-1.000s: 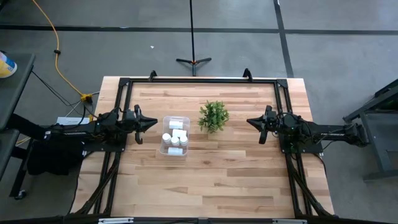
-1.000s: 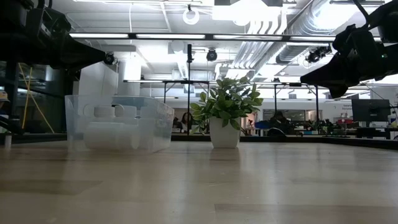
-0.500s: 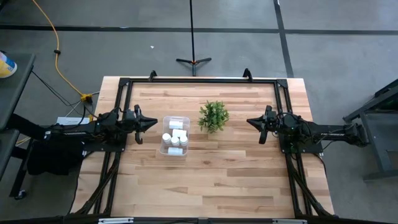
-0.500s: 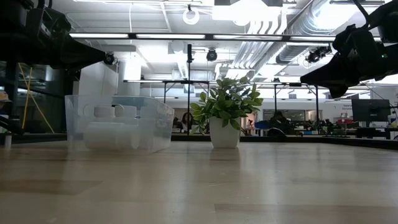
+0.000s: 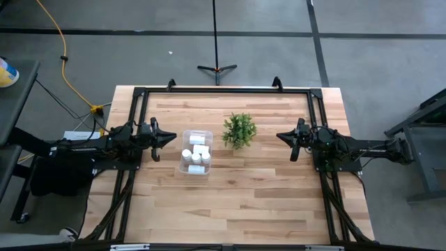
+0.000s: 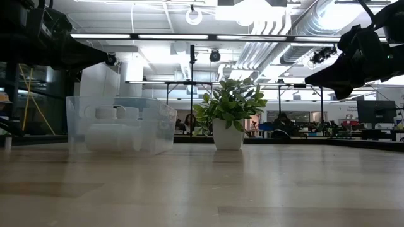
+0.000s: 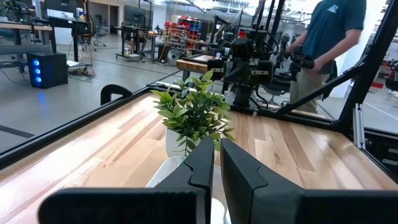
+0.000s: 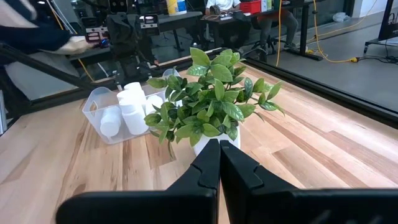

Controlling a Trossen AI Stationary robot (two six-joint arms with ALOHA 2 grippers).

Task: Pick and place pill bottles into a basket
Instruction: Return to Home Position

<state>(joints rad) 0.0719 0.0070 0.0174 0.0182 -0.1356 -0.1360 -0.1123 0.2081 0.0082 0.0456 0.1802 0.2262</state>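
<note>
Both arms sit retracted, left pincer (image 5: 173, 138) slightly open and right pincer (image 5: 279, 136) closed.

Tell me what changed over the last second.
Nothing on the table moved, and nothing was grasped or released. The left gripper stays slightly open beside the bin, the right gripper stays shut across from the plant, and the bottles lie in the bin. Only a small pale shape has appeared off the table's left side; it is too small to identify.
</note>
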